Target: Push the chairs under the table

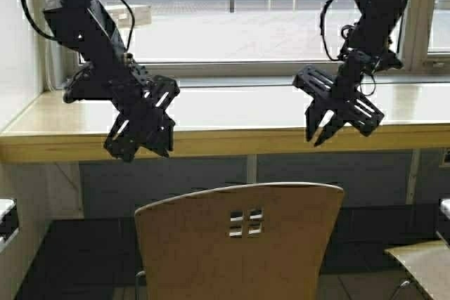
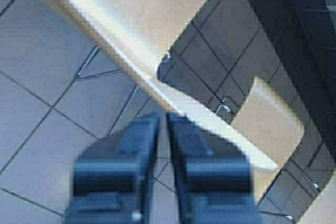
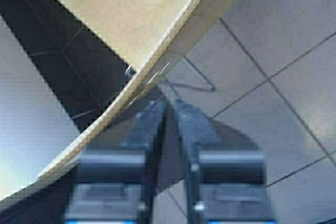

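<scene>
Both arms are raised and reach forward with wrists bent downward. The left gripper (image 1: 144,147) hangs tilted, its fingers (image 2: 142,145) about half open. The right gripper (image 1: 323,133) hangs at the same height, its fingers (image 3: 149,129) likewise about half open.

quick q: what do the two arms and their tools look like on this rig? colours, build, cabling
Both arms are matte black with boxy, angular links. Loose black cables loop alongside each arm. The left tool and right tool are black too, each with flat fingers cut through with long slots. In the wrist views the finger bodies look dark blue-grey and blocky, with small pale screw heads. No markings or labels are visible.
</scene>
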